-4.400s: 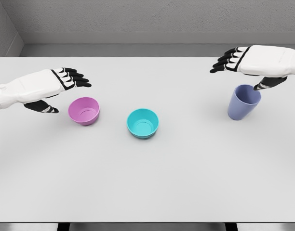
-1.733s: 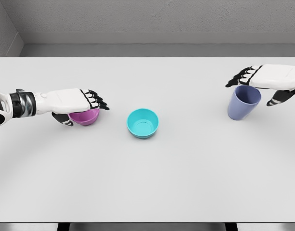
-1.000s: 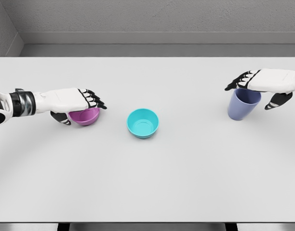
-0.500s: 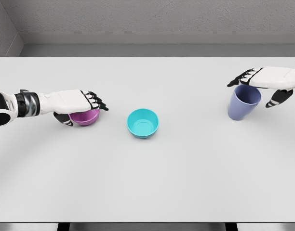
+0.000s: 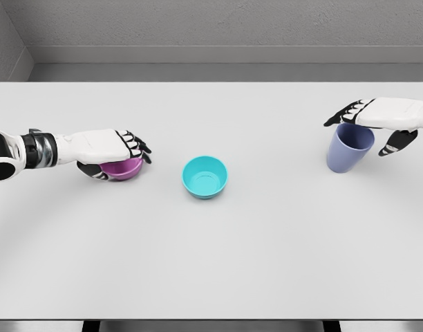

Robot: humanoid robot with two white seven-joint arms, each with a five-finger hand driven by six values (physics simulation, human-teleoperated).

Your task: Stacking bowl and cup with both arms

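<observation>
A pink bowl (image 5: 123, 168) sits on the white table (image 5: 218, 263) at the left, mostly covered by my left hand (image 5: 119, 162). Its fingers curl over the bowl's right rim and the thumb presses the near left side. A teal bowl (image 5: 204, 177) stands alone at the table's middle. At the right a blue cup (image 5: 346, 151) stands slightly tilted. My right hand (image 5: 363, 131) hovers palm down over the cup's rim, fingers spread past it to the left and the thumb hanging apart on the right.
A grey wall runs behind the table's far edge. Bare table surface stretches between the teal bowl and the cup and across the whole near half.
Both hands dropped from above onto their objects. In the last half second my left fingers curled tighter over the pink bowl; the right hand barely moved. Bowls and cup stayed put.
</observation>
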